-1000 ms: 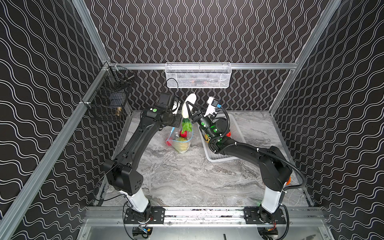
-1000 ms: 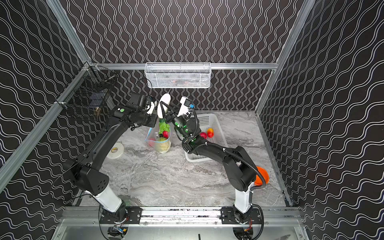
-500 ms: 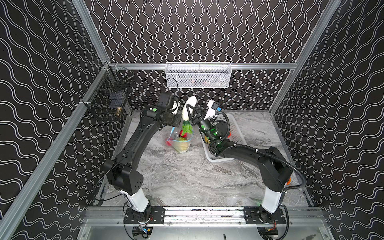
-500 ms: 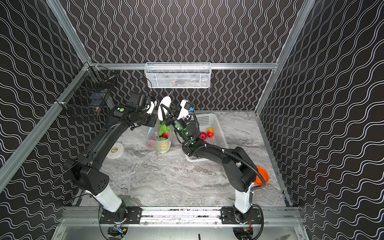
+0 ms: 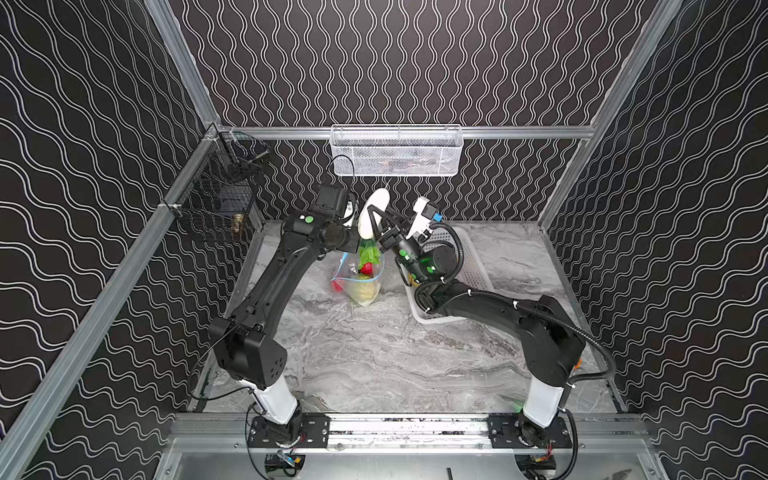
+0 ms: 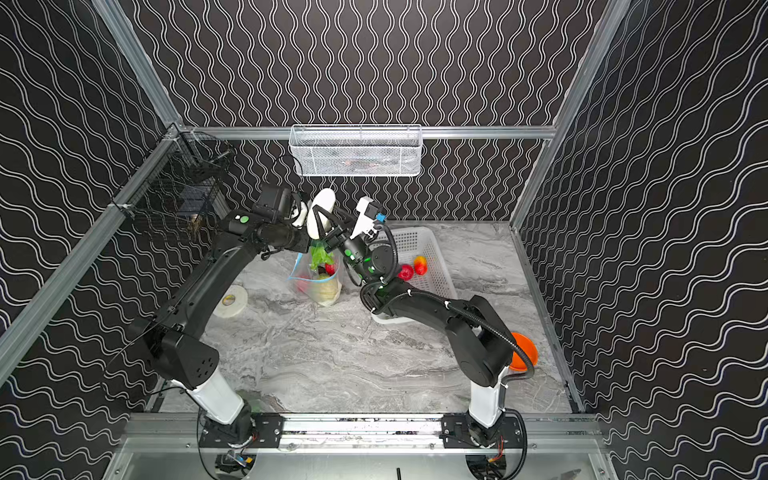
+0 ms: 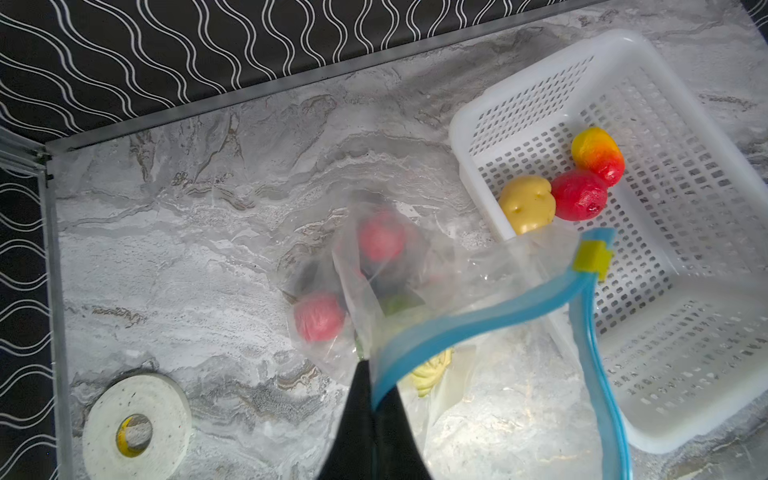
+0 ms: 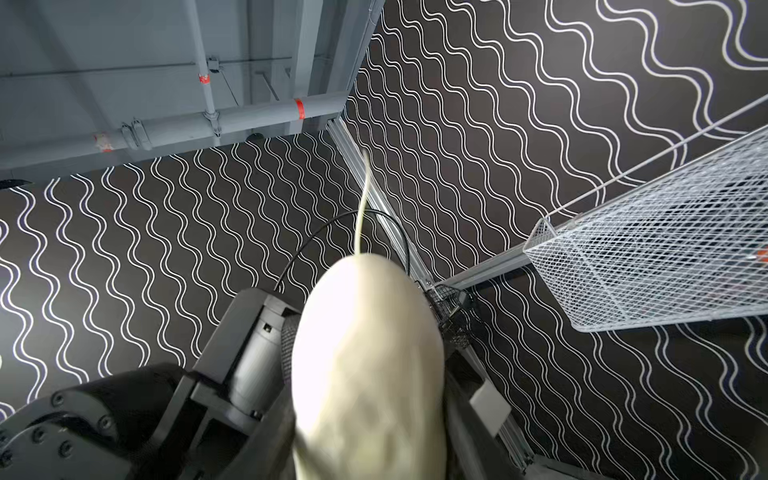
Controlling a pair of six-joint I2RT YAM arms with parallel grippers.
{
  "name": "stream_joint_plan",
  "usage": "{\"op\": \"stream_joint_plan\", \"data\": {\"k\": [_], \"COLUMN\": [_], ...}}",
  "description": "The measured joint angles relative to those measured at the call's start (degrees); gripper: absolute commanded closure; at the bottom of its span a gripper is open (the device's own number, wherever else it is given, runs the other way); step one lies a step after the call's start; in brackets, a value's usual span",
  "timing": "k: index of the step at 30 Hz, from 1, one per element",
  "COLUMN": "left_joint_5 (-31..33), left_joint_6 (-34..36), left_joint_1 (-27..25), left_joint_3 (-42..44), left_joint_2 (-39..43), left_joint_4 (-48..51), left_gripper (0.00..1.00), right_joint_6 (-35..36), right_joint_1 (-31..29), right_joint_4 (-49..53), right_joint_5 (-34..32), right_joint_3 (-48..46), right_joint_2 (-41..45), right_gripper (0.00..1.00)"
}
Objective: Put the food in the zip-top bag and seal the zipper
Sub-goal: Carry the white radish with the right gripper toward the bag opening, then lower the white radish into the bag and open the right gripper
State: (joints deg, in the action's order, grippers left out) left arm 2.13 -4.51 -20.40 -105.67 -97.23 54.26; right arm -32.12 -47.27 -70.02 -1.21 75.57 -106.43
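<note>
My left gripper (image 7: 376, 399) is shut on the blue zipper (image 7: 478, 320) and holds up the mouth of the zip-top bag (image 5: 359, 282). The yellow-green slider (image 7: 592, 259) sits at the strip's far end. Inside the bag lie two red rounds (image 7: 381, 237), a pale cabbage (image 7: 430, 370) and something dark. My right gripper (image 5: 380, 222) is shut on the white radish (image 5: 372, 212) just above the bag, root end up, green leaves (image 5: 368, 253) hanging into the mouth. The radish (image 8: 365, 365) fills the lower middle of the right wrist view. A potato (image 7: 527, 203), a red round (image 7: 579, 199) and a pepper (image 7: 598, 151) lie in the basket.
The white perforated basket (image 6: 432, 249) stands right of the bag, under my right arm. A tape roll (image 6: 230, 300) lies on the table to the left. An orange bowl (image 6: 524, 353) sits behind the right arm's base. A wire basket (image 5: 395, 149) hangs on the back wall.
The right gripper with the radish has shifted slightly toward the left arm, over the bag's mouth. The left gripper and the bag hold still.
</note>
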Motion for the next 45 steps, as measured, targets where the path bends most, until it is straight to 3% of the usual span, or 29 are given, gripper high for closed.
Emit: {"op": "stream_joint_plan", "data": {"k": [14,20,30,40,45], "left_joint_5": [1.22,-1.75,-2.89,-3.23,-3.32], "left_joint_6": [0.04,0.00,0.00,0.00,0.00], "left_joint_1": [0.76,0.63,0.79,0.81,0.81], "left_joint_3": [0.15,-0.04,-0.44,-4.20,-6.45], "left_joint_2": [0.98,2.19,2.21,1.22,-0.50], "left_joint_4": [0.37,-0.52,-0.50,0.17,0.76], "left_gripper": [1.00,1.00,1.00,1.00,1.00], "right_joint_6": [-1.09,1.55,4.28,7.21,9.31], "right_joint_1": [-1.38,-1.38,-1.42,-2.19,-2.51], "right_joint_4": [-4.83,1.86,4.33,9.64,15.34], "right_joint_5": [0.00,-2.56,-3.80,-3.82,-3.80], "right_joint_3": [-4.83,-7.50,-6.60,-6.23,-2.49], "right_joint_2": [-0.87,-1.46,-1.79,-1.97,-4.00], "right_gripper": [0.82,0.82,0.80,0.73,0.65]}}
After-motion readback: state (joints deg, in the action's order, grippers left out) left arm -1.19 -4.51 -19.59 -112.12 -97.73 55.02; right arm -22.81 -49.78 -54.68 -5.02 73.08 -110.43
